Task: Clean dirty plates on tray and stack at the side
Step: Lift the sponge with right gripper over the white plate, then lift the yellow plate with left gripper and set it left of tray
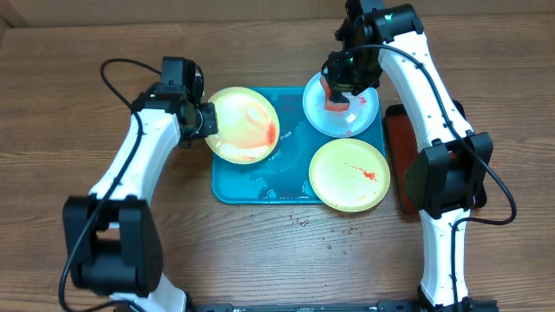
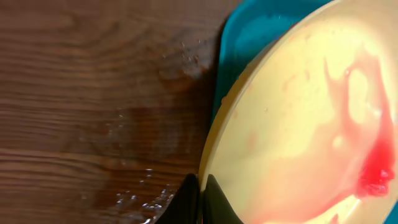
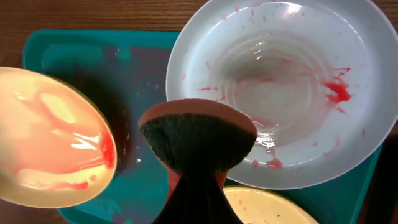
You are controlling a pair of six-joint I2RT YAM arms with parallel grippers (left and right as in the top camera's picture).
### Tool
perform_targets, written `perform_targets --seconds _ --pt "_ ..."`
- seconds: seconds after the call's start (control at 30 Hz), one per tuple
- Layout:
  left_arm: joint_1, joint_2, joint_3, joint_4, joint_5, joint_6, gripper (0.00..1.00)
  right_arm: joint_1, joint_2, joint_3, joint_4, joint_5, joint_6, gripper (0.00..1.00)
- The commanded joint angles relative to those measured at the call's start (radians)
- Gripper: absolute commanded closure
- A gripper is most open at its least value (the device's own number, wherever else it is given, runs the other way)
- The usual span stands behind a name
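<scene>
The turquoise tray (image 1: 260,184) holds two plates. My left gripper (image 1: 206,121) is shut on the left rim of a pale yellow plate (image 1: 243,124) with red smears, which is held tilted over the tray's left end. In the left wrist view the fingers (image 2: 189,202) pinch that plate (image 2: 298,124) at its edge. My right gripper (image 1: 340,85) is shut on a red sponge (image 1: 334,95) with a dark scrub face (image 3: 198,137). The sponge is over the left part of the pale blue-white plate (image 3: 292,87), which is wet and flecked red. A second yellow plate (image 1: 349,174) lies at the tray's front right.
A dark red, black-rimmed tray (image 1: 401,165) lies right of the turquoise tray, under the right arm. Water drops (image 2: 137,198) sit on the wooden table by the left gripper. Small specks (image 1: 299,222) dot the table in front of the tray.
</scene>
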Motion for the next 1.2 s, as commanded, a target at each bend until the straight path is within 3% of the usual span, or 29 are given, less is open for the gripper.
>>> perform_targets --seconds 0.0,0.2,0.4,0.73,1.17 --pt "-0.074 -0.091 0.026 0.002 -0.173 0.019 0.96 0.003 -0.045 0.034 0.004 0.009 -0.006 0.96" --pt "-0.226 -0.134 0.026 -0.003 -0.486 0.014 0.96 0.003 -0.042 0.034 0.006 0.017 -0.006 0.96" --pt "-0.359 -0.132 0.025 -0.004 -0.831 -0.098 0.96 0.003 -0.042 0.034 0.006 0.035 -0.006 0.96" --pt "-0.474 -0.132 0.025 -0.004 -1.167 -0.248 0.96 0.003 -0.042 0.034 0.005 0.055 -0.006 0.96" --pt "-0.533 -0.132 0.025 0.011 -1.423 -0.288 0.96 0.003 -0.042 0.034 0.002 0.055 -0.006 0.96"
